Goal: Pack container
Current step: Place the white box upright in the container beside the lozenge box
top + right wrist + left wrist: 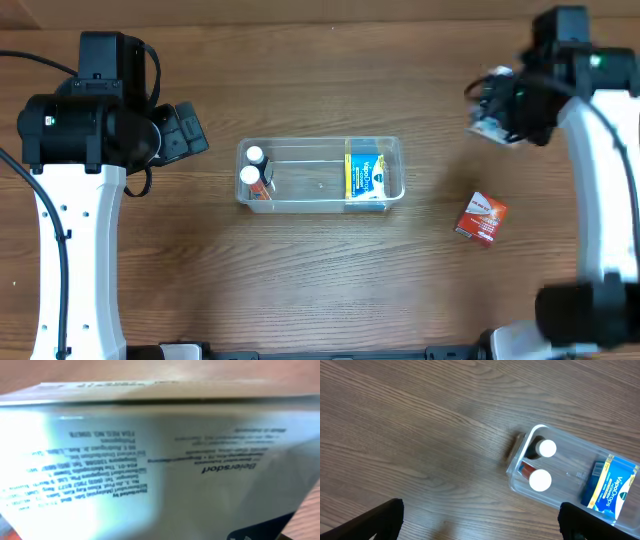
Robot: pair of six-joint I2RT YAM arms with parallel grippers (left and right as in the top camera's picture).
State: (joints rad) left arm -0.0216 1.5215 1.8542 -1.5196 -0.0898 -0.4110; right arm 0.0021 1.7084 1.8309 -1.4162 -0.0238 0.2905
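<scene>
The clear plastic container sits mid-table. It holds two white-capped bottles at its left end and a blue and yellow VapoDrops packet at its right end. My right gripper is raised at the far right, right of the container, shut on a white printed box. That box fills the right wrist view and hides all but part of one finger. My left gripper is open and empty, left of the container. In the left wrist view its fingers are wide apart over bare wood, with the container ahead.
A red packet lies flat on the wooden table to the right of the container, below my right gripper. The arm bases stand at the front edge.
</scene>
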